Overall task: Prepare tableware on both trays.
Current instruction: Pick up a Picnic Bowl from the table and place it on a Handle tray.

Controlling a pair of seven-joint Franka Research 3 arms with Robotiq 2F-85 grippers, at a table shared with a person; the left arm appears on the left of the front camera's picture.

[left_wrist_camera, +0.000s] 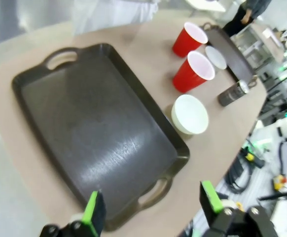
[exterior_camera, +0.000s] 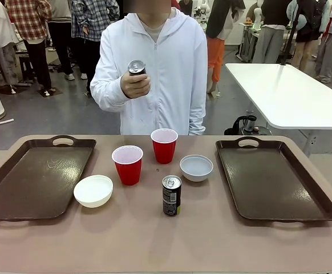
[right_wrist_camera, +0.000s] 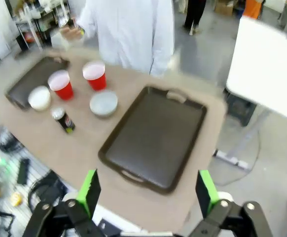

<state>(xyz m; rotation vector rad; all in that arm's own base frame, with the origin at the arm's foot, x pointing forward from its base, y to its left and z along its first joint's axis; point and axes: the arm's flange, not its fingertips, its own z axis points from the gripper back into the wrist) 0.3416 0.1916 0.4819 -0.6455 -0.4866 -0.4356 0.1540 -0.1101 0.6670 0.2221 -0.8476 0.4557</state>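
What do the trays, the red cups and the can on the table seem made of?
Left tray, right tray: probably hard plastic, dark brown, dull sheen; the left one scuffed. Nearer red cup, farther red cup: likely thin plastic, red outside, white inside. Can on the table: seemingly metal, silvery top with tab.

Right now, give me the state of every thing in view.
Left tray, empty.
Right tray, empty.
Near cup, upright, empty.
Far cup, upright, empty.
White bowl, upright, empty.
Grey bowl, upright, empty.
Table can, upright.
Other can, held in person's hand.
Left fingers, open.
Right fingers, open.
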